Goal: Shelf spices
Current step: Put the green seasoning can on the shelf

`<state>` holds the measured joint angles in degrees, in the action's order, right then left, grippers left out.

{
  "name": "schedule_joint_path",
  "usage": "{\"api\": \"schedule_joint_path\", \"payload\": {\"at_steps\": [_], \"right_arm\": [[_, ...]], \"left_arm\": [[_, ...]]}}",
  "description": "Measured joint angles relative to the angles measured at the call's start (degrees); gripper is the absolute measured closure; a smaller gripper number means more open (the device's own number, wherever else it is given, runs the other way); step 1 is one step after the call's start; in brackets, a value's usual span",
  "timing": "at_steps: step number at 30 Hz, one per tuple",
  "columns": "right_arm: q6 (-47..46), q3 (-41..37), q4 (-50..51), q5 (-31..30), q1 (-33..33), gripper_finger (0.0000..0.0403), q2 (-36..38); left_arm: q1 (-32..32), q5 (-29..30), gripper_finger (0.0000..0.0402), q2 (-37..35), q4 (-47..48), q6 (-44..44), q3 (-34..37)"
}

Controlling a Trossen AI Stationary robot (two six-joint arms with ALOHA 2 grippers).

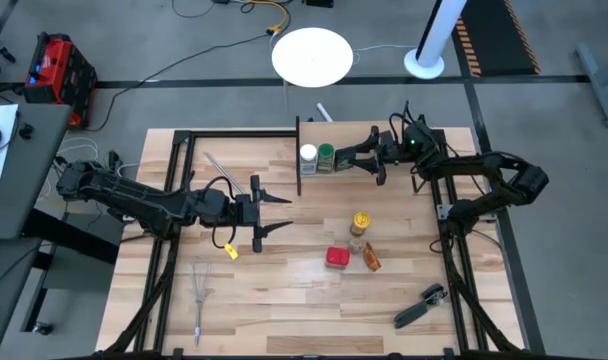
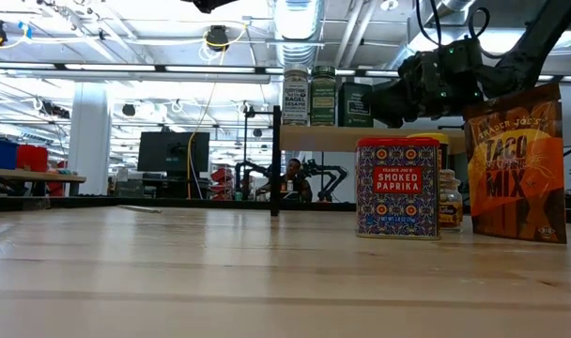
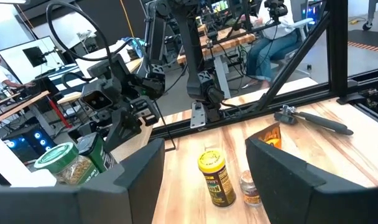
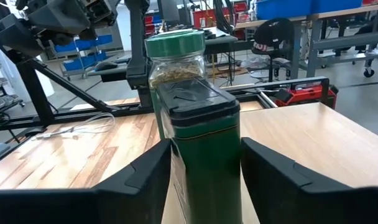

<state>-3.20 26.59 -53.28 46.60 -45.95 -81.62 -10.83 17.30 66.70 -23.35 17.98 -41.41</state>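
The shelf (image 1: 384, 170) stands at the table's far side. A white-capped jar (image 1: 308, 155), a green-capped jar (image 1: 327, 157) and a dark square tin (image 4: 204, 143) stand in a row on its pale board (image 2: 361, 138). My right gripper (image 4: 206, 146) is open, level with the board, one finger on either side of the dark tin, and a sliver of wood shows beside the tin. My left gripper (image 1: 289, 213) hovers open over the table's middle. A yellow-capped jar (image 1: 359, 222), a red paprika tin (image 2: 398, 188) and an orange packet (image 2: 516, 164) stand on the table.
A small glass jar (image 3: 250, 186) stands beside the yellow-capped one. A black-handled tool (image 1: 419, 307) lies at the near right and a wire whisk (image 1: 201, 290) at the near left. The shelf's black end post (image 1: 299, 155) rises just left of the white-capped jar.
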Motion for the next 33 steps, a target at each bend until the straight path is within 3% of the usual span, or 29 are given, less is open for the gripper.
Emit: {"api": "schedule_joint_path", "payload": {"at_steps": [20, 33], "right_arm": [[-1.5, 0.0, 0.2, 0.0, 0.0, 0.0216, 0.2], [-1.2, 0.0, 6.1, -0.1, -0.3, 0.0216, 10.4]], "left_arm": [[0.0, 0.0, 0.0183, 0.0, 0.0, 0.0, 0.0], [0.0, 0.0, 0.0183, 0.0, 0.0, -0.8, 0.0]]}}
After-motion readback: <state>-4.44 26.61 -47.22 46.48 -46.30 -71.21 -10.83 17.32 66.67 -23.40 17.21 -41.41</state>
